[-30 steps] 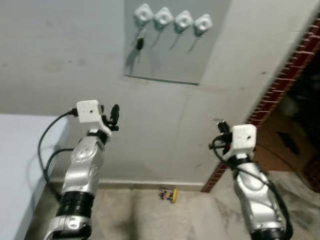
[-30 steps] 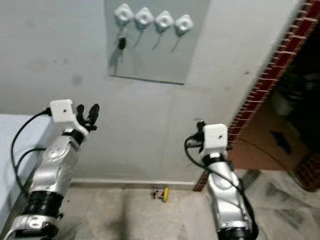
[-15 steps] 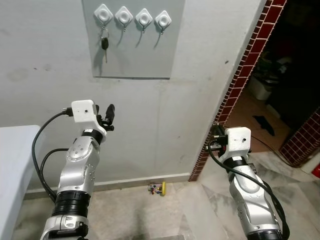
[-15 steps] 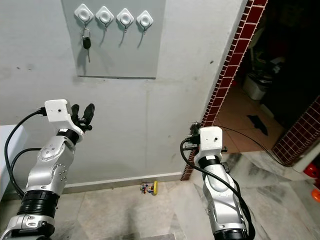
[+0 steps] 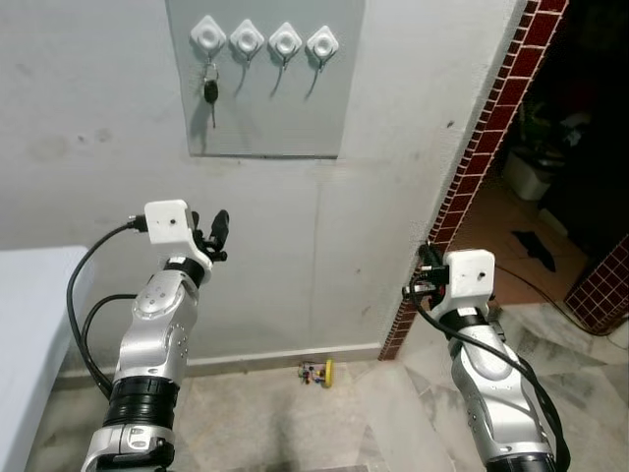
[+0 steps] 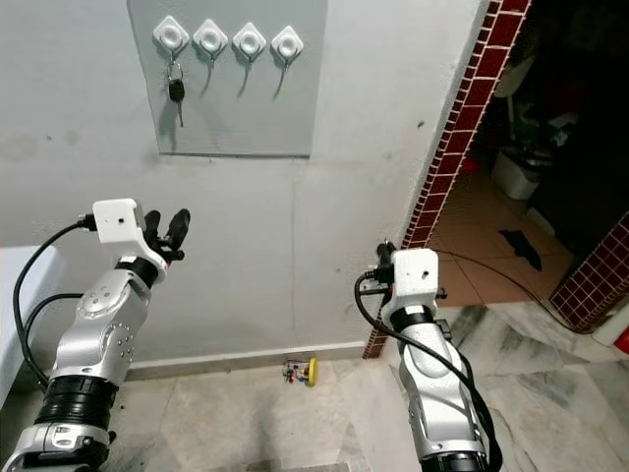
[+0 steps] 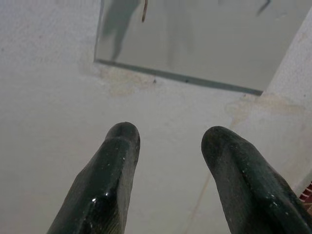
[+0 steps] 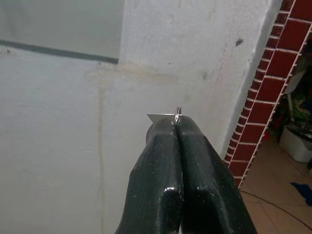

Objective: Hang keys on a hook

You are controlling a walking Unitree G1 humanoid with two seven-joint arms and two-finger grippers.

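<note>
Right tool [image 8: 176,127] clamped on key ring [image 8: 178,114]; left tool [image 7: 168,139] fingers apart; black key [image 5: 211,92] on leftmost hook [image 5: 207,35].

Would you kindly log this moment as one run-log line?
left gripper: open, raised toward wall | right gripper: shut on key ring, below hooks | hook rack: key on leftmost hook, three free

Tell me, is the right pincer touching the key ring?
Touching. In the right wrist view, the right pincer is shut on the key ring, whose metal loop pokes out between the closed fingertips.
</note>
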